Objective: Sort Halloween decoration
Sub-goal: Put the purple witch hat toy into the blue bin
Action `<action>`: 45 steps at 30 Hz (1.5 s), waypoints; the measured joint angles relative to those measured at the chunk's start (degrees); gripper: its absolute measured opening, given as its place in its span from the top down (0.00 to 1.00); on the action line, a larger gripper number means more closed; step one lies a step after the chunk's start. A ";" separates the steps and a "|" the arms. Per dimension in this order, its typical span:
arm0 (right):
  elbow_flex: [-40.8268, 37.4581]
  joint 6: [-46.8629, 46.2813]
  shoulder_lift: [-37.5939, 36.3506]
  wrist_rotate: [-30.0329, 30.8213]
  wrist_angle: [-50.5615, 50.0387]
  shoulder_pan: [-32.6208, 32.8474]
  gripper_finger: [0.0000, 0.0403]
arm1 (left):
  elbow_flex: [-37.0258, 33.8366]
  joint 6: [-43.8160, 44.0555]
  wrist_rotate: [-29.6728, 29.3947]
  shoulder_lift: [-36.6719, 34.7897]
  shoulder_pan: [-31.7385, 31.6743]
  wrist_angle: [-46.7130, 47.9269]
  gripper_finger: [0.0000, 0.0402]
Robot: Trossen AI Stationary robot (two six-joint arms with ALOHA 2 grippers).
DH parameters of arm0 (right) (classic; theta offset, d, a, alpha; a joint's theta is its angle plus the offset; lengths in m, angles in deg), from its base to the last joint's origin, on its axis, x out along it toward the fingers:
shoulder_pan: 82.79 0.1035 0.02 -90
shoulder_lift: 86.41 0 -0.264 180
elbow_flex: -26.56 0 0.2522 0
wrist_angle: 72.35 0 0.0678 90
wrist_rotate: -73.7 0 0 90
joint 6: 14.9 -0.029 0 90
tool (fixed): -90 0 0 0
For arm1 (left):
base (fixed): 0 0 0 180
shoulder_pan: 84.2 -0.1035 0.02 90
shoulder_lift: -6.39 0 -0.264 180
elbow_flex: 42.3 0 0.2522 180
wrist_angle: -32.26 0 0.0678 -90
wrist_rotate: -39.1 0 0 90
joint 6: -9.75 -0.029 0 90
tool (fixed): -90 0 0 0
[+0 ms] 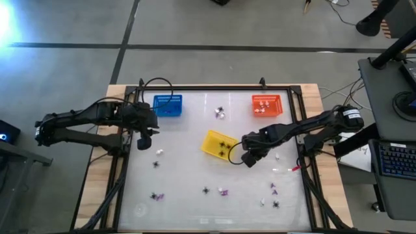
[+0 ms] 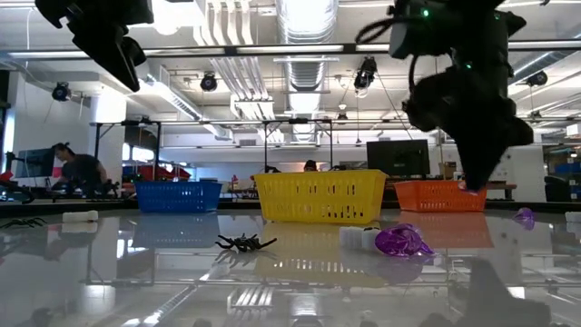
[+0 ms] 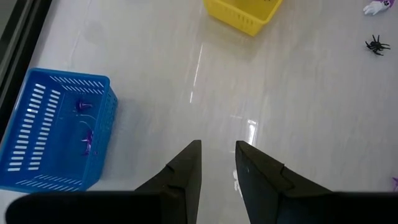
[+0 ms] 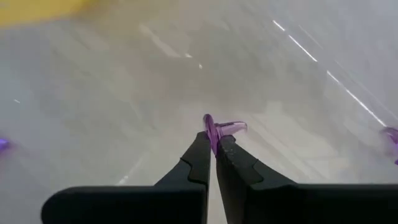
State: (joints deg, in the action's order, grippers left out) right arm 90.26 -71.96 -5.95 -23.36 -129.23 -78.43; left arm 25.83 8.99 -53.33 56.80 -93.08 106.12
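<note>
The decoration pieces are tiny black spiders, purple bits and white bits scattered over the white table [image 1: 195,169]. The low view shows one spider [image 2: 245,242], a purple bit [image 2: 402,242] and a white bit [image 2: 357,238] close up. My right gripper [image 1: 249,158] [image 4: 214,135] is just right of the yellow basket [image 1: 219,143], shut on a purple piece [image 4: 214,127]. My left gripper [image 1: 144,140] [image 3: 217,149] hovers open below the blue basket [image 1: 168,105] [image 3: 56,127], which holds purple bits [image 3: 86,140]. The orange basket [image 1: 266,105] holds white bits. My right gripper pinches the small purple piece by its lower edge [image 4: 211,134] between the very ends of its two fingers [image 4: 200,146]. The fingers slant downward toward the table. The rest of the piece sticks out beyond the tips and seems clear of the tabletop.
The three baskets stand in the table's far half, blue at left, yellow in the middle, orange at right. Loose pieces lie near the near edge [image 1: 223,192] [image 1: 156,195] [image 1: 274,188] and between the baskets [image 1: 221,114]. A dark frame rims the table [image 1: 305,162].
</note>
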 joint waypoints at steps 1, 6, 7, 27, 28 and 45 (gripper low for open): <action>0.86 -0.34 0.00 0.63 -0.08 0.00 0.97 | 0.00 0.00 0.00 0.00 0.00 0.02 0.80; 6.08 -0.97 0.00 3.70 -1.89 0.00 0.97 | 0.00 -0.88 0.02 0.00 0.00 1.06 0.80; 7.31 -1.00 -0.02 4.84 -2.38 0.00 0.97 | 0.00 -1.14 0.02 0.00 0.00 1.29 0.80; 30.87 12.94 14.51 12.69 3.16 -10.09 0.97 | 0.00 -2.75 -0.15 -0.08 0.02 2.56 0.80; 32.45 13.94 15.95 12.55 3.29 -10.72 0.97 | 0.00 -2.82 -0.18 -0.11 0.02 2.56 0.80; 55.18 24.18 34.37 5.41 3.19 -19.23 0.97 | 0.00 -3.23 -6.50 -3.42 0.00 1.83 0.80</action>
State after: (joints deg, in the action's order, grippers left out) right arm 145.44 -47.78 28.43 -17.94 -126.03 -97.67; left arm 25.83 5.76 -59.83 53.38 -93.08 107.95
